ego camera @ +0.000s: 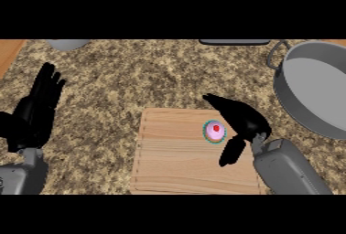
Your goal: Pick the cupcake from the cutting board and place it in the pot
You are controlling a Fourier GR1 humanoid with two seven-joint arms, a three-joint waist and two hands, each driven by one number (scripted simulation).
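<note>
1. Speckled granite desk (155,73) is carrying a wooden cutting board (182,155) w/ a grey pot (317,96) sitting at right.
2. Cupcake (214,131) is sitting on board's upper right; probably light, soft, frosting smears easily, so taking it by the sides looks best.
3. Right hand (243,121) is bracketing it, fingers (223,105) spread wide, thumb below, holding nothing.
4. Left hand (37,109) is resting open at left.
</note>
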